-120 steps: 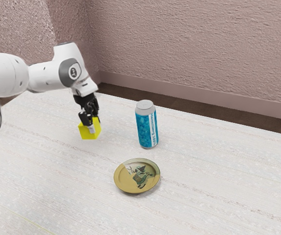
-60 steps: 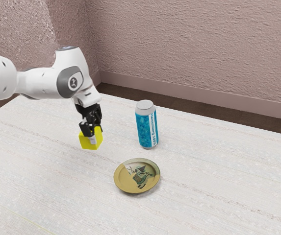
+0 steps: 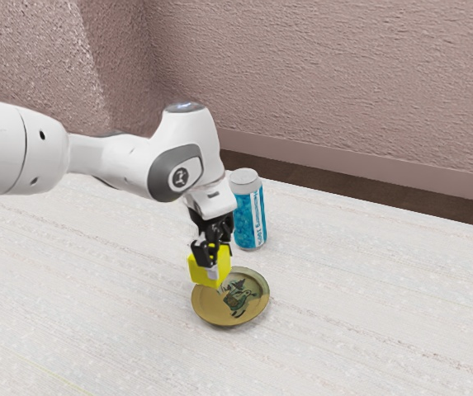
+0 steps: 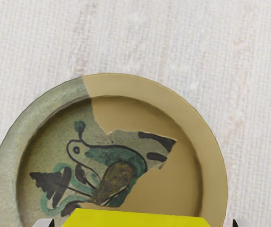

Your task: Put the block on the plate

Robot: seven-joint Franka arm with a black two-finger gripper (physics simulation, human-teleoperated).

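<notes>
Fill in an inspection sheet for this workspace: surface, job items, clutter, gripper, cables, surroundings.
Surface: pale, streaked table.
Job items: yellow block in the gripper, seemingly above the plate; contact between them unclear. The plate lies face up, bird design showing.
Clutter: blue can, upright, off the plate.
Gripper: the gripper is shut on the block, pointing down.
Cables: nothing seen.
Surroundings: rough pinkish wall with skirting beyond the table.

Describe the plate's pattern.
The plate is tan and grey-green with a painted bird, clearest in the wrist view.
</notes>
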